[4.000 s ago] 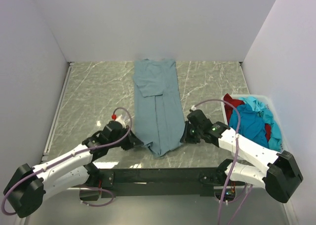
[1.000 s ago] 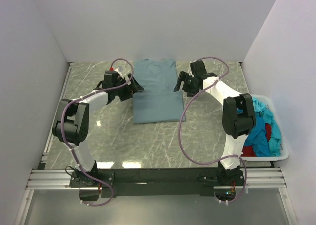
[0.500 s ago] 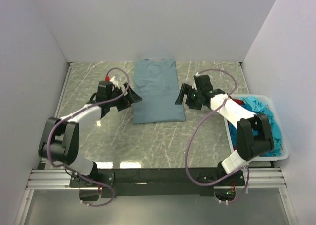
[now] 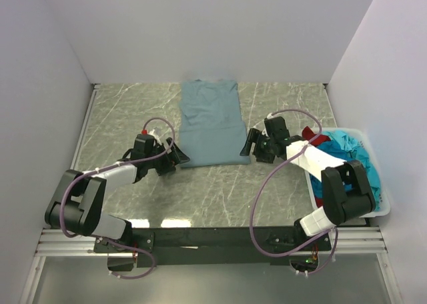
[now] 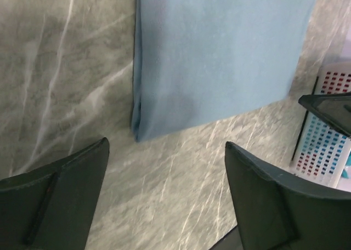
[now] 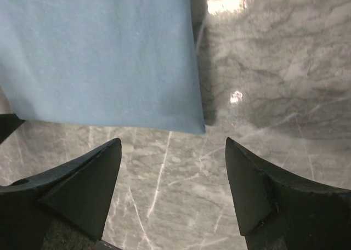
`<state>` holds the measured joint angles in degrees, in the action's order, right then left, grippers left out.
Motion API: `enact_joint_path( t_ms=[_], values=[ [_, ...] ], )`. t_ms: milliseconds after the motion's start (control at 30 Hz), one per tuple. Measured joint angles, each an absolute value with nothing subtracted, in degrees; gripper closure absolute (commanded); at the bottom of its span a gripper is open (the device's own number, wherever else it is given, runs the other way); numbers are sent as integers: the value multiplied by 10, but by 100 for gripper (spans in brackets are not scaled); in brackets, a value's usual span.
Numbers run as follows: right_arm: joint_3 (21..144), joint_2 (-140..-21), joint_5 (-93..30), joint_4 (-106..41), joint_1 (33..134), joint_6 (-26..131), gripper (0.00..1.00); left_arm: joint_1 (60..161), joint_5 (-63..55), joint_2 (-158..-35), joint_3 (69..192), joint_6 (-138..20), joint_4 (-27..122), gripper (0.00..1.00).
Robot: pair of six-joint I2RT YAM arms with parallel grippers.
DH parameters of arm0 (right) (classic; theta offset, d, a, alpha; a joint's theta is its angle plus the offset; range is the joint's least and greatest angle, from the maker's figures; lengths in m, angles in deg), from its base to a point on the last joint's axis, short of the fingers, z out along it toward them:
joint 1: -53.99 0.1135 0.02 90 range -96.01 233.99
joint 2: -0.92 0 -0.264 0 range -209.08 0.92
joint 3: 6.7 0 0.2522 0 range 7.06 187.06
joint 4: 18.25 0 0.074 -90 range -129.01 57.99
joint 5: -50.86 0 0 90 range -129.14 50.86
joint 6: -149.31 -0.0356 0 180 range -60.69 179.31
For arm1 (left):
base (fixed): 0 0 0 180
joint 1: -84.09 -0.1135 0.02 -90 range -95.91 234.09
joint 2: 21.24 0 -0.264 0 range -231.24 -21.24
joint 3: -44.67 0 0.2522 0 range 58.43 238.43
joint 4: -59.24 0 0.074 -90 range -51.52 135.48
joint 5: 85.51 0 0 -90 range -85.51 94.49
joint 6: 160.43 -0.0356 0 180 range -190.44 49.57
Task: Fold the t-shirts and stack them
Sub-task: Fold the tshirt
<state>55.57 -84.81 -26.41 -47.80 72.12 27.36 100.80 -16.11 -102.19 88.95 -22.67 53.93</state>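
The grey-blue t-shirt lies as a smooth, flat folded rectangle at the far centre of the veined marble surface. The left claw and right claw stand wide and empty at its near corners. Crumpled turquoise t-shirt and dark red t-shirt fill the white bin.

One grey-blue t-shirt, one white bin, two pincers: left pincer, right pincer
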Motion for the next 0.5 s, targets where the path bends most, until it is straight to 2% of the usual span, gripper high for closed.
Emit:
enact_joint_path(
  t_ms=[67, 100, 133, 200, 367, 500],
  values=[
    [556, -852, -264, -469, 721, 271, 30, 1008, -160, -1030, 889, -224, 553, 23],
    [556, -855, -264, -465, 721, 271, 32, 1008, -159, -1035, 889, -224, 559, 32],
    [556, -861, -264, -461, 721, 270, 33, 1008, -157, -1042, 889, -220, 564, 48],
    [556, -871, -264, -456, 721, 269, 36, 1008, -153, -1057, 889, -213, 572, 55],
    [556, -889, -264, -452, 721, 266, 44, 1008, -151, -1082, 889, -212, 587, 64],
    [556, -905, -264, -447, 721, 262, 54, 1008, -151, -1098, 890, -212, 598, 86]
  ],
)
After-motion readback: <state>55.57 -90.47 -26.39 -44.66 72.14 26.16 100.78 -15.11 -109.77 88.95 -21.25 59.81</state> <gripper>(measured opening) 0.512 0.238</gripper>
